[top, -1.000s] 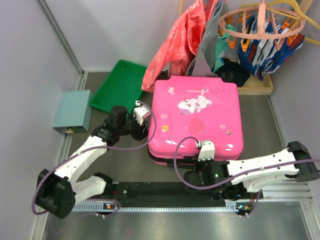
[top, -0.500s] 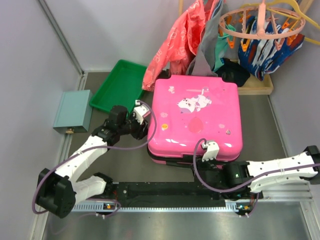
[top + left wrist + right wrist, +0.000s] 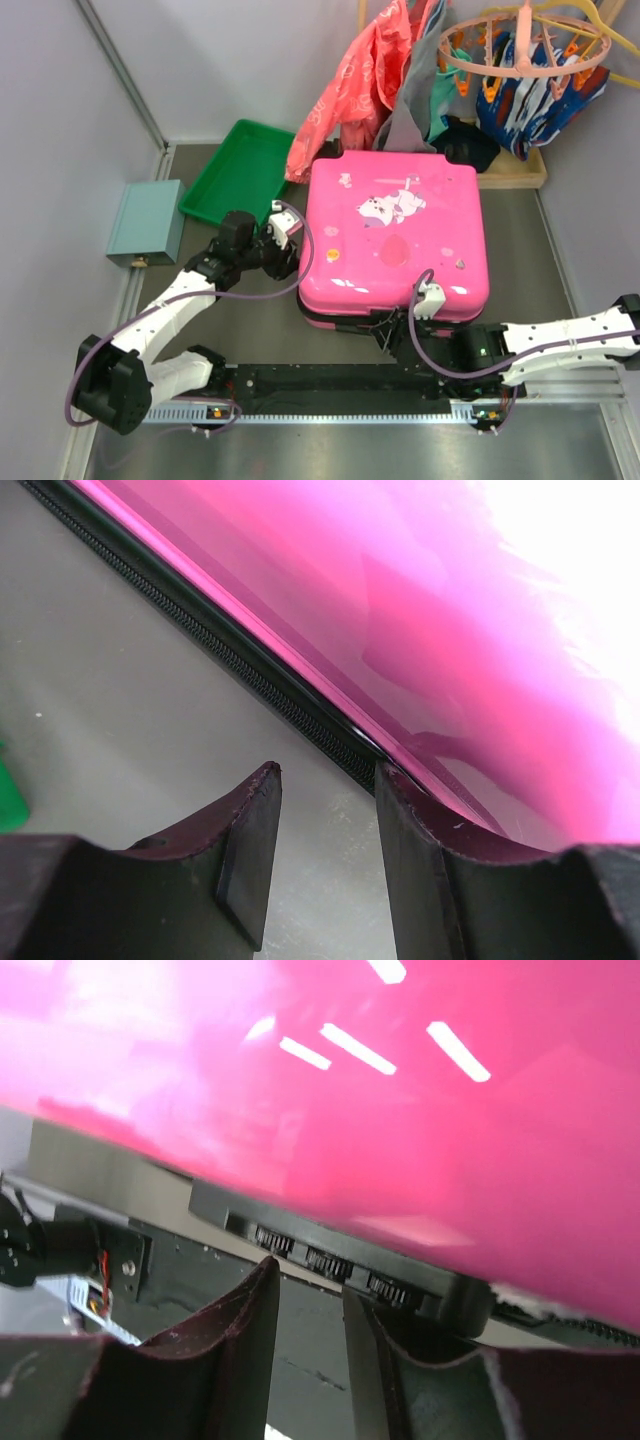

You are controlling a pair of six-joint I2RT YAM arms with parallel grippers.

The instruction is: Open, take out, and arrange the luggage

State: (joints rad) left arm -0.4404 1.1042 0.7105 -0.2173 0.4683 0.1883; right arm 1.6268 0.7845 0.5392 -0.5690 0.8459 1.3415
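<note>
no text, brand, number or sign can be read in any of the views. the white cartoon stickers (image 3: 393,207) on the lid of the pink luggage (image 3: 395,235) are too small in the top view to tell whether they carry any lettering. both wrist views show only glossy pink shell and black trim, with no marking on them.
</note>
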